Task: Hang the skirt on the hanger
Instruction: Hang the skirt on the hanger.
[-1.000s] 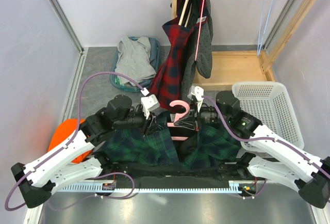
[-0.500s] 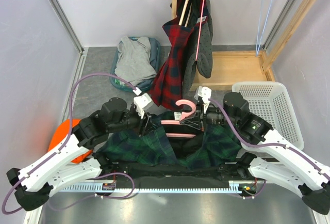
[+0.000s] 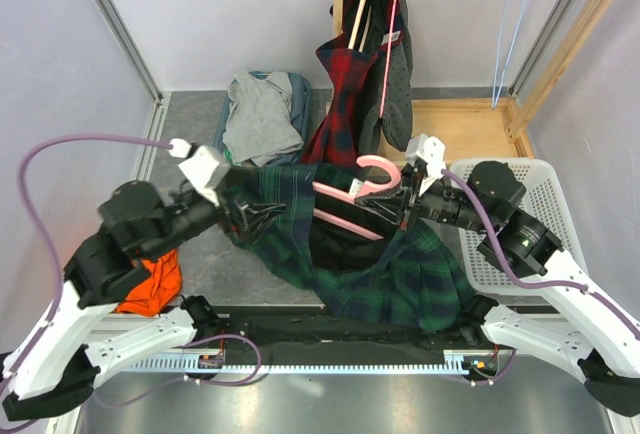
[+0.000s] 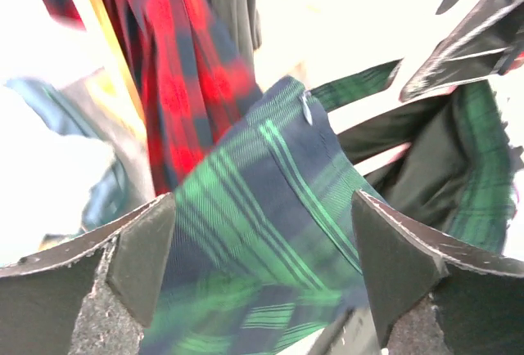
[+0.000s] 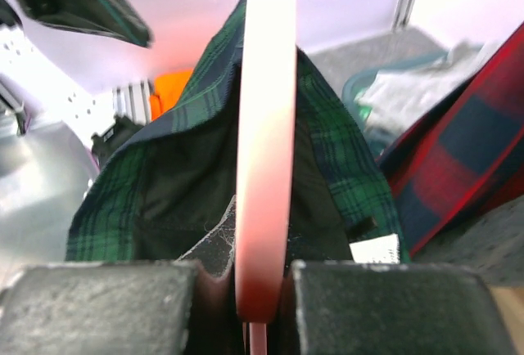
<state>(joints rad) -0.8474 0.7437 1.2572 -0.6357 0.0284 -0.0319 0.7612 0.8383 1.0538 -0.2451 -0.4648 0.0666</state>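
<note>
Just left of the pink hanger (image 3: 378, 162), the left gripper (image 4: 262, 199) has its jaws spread wide. Green plaid runs across the gap between them, but neither pad looks to be pinching it, so I read that hand as let go. On the hanger's right side, below the hook, the right gripper (image 5: 264, 277) is clamped firmly on the pink bar and holds the hanger tilted up off the table.

The skirt (image 3: 420, 274) is open around the hanger. Its top edge is strung along the bar and out to the left, dark lining shows just beneath, and the bulk of the plaid spills down below and to the right.

It looks like soft, light, floppy cloth with no stiffness, so it should sag wherever it's unsupported and slide easily on smooth plastic. The best hold is probably the thicker stitched waistband, out near its corner left of the hanger, and not the loose hem.

Folds cover the hanger's left end, so I can't tell whether the waistband is really seated or only lying across. The left wrist view is blurred, and the right wrist view shows the bar edge-on only. Behind the hanger hangs a red plaid garment (image 3: 340, 114).
</note>
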